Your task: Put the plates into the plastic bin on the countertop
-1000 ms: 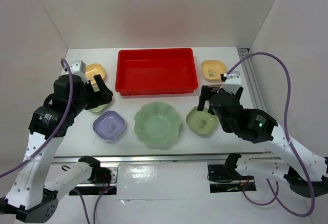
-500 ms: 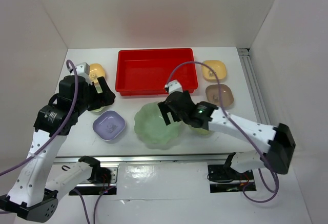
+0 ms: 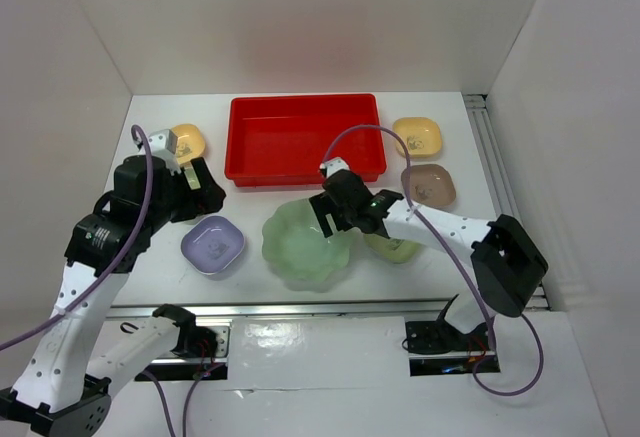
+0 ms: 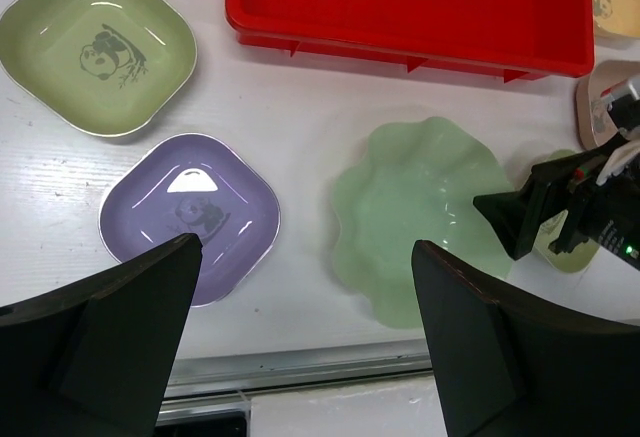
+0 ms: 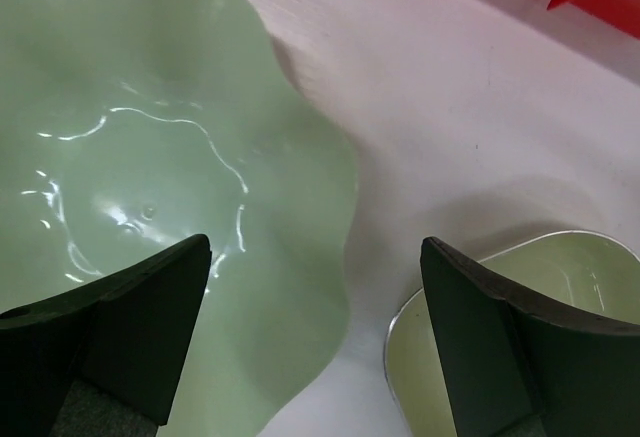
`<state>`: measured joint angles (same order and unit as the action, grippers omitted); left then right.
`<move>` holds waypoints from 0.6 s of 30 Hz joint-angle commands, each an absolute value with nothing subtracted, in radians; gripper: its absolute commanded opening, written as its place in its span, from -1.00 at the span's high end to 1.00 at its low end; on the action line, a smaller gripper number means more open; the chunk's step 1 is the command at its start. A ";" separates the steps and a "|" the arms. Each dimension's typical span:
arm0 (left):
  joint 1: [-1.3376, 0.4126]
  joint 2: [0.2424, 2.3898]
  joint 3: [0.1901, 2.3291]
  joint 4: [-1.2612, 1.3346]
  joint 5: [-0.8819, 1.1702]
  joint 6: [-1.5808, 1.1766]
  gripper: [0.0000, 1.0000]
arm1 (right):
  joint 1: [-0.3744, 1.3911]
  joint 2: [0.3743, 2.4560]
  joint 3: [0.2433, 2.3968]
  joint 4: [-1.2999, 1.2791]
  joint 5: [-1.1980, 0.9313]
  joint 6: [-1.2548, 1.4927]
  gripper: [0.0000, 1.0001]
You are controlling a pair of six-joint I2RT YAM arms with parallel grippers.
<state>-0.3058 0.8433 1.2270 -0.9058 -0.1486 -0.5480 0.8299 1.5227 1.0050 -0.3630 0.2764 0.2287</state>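
Observation:
The large pale-green scalloped dish [image 3: 298, 249] lies front centre, before the red plastic bin [image 3: 305, 139], which holds nothing. My right gripper [image 3: 335, 219] is open and empty above the dish's right rim; in the right wrist view [image 5: 315, 357] the rim [image 5: 150, 157] lies between the jaws, with a light-green dish [image 5: 580, 262] under the right finger. My left gripper [image 3: 200, 193] is open and empty, high above the countertop [image 4: 300, 337]. Below it are a lavender dish [image 4: 190, 217], a light-green panda dish [image 4: 98, 47] and the large dish [image 4: 420, 217].
Yellow dishes lie left [image 3: 186, 140] and right [image 3: 417, 135] of the bin. A brown dish [image 3: 428, 186] lies at the right, and a light-green dish [image 3: 395, 248] under my right arm. White walls close in three sides; a metal rail runs along the front edge.
My right arm has swung left from the light-green dish to the large dish's right rim, uncovering the brown dish. My left arm shifted slightly.

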 commanded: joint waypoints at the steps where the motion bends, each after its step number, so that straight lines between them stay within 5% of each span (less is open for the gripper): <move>1: -0.316 0.828 1.224 -0.862 -0.137 -0.520 -1.00 | 0.781 1.513 0.957 -0.273 0.174 0.212 -0.83; 18: -0.325 0.828 1.233 -0.862 -0.166 -0.520 -1.00 | 0.704 1.549 0.899 -0.202 0.020 0.212 -0.01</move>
